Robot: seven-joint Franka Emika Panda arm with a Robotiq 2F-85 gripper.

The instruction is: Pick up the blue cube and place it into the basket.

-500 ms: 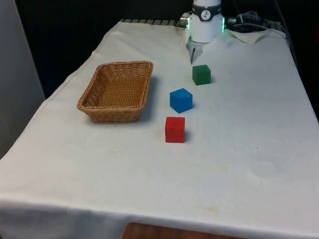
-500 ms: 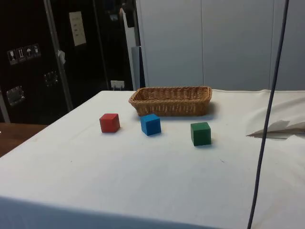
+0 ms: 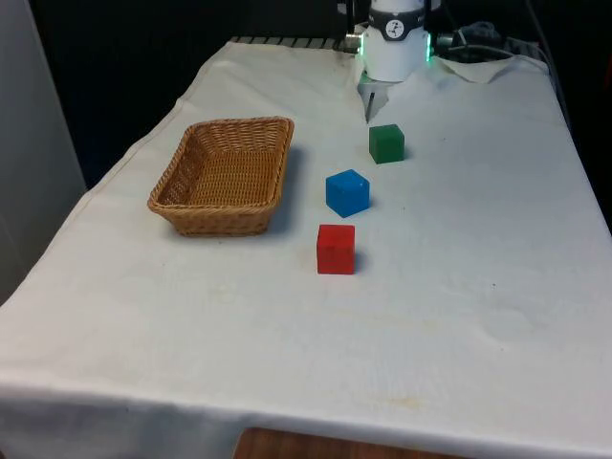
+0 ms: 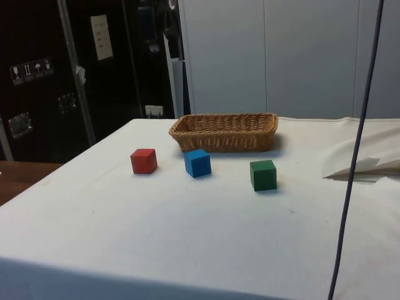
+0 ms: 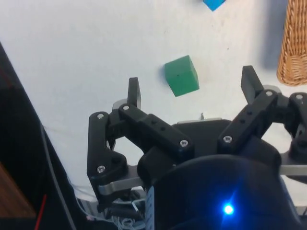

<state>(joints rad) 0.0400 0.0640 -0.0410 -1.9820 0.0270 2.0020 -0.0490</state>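
The black two-finger end effector (image 5: 192, 91) hangs spread and empty above the small green cube (image 5: 182, 75); the small blue cube (image 3: 347, 192) sits beside the woven wicker basket (image 3: 226, 175) on the white-clothed bench (image 3: 459, 287).

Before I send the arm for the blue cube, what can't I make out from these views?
- Blue cube: wrist view, cut off by the picture edge; whole in the front view.
- Wicker basket: wrist view, edge shows a strip. Its floor: side view, behind the near wall.
- Gripper: open, empty above the green cube.
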